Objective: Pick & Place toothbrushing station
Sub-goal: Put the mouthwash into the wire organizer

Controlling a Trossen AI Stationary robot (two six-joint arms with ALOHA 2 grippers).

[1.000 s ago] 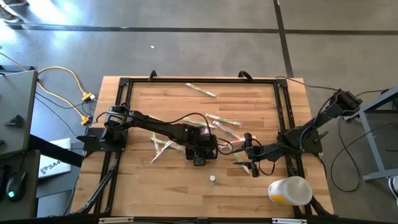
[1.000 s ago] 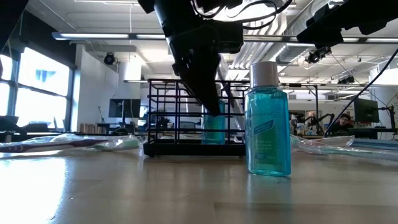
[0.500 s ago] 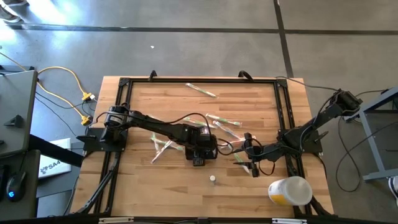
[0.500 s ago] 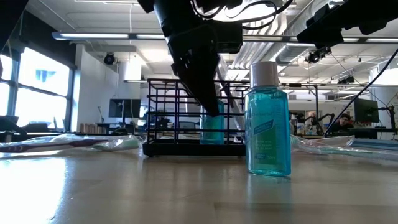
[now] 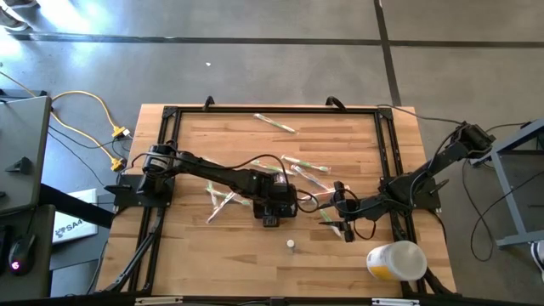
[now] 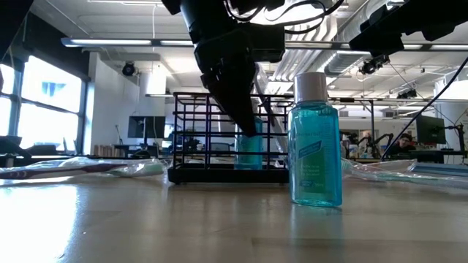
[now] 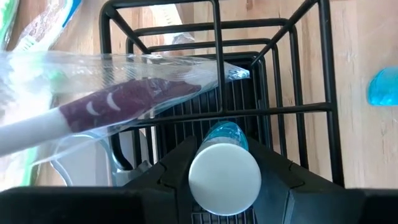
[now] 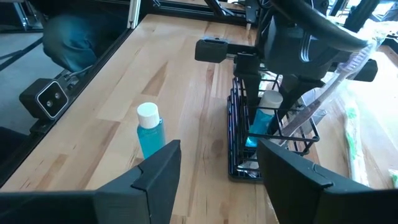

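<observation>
Nearest the low camera a blue bottle (image 6: 316, 139) with a white cap stands alone on the table (image 6: 219, 226), apart from everything else. Behind it sits the black wire caddy (image 6: 219, 139), near mid-table, upright, with a wrapped toothbrush (image 7: 118, 102) leaning out over its rim.

Left gripper (image 7: 225, 163) is down inside the caddy – fingers closed on a second blue bottle (image 7: 225, 177), white cap up, seen straight down from the wrist. From the right wrist view that bottle looks seated on or very near the caddy floor; contact itself not visible.

Right gripper (image 8: 217, 171) hangs open and empty just to the caddy's right, facing it.

Step in hand, as I judge it: placing a bottle into the caddy, near the end of the lowering. Next move calls for releasing the fingers without tipping the bottle, then lifting straight up clear of the wires and the leaning toothbrush. The loose bottle is likely next.

Farther off: more wrapped toothbrushes (image 5: 276, 123) scattered on the table, a white-and-yellow cup (image 5: 396, 260) at its edge.

Hard to tell – whether the held bottle is fully down, and which compartment it occupies.
</observation>
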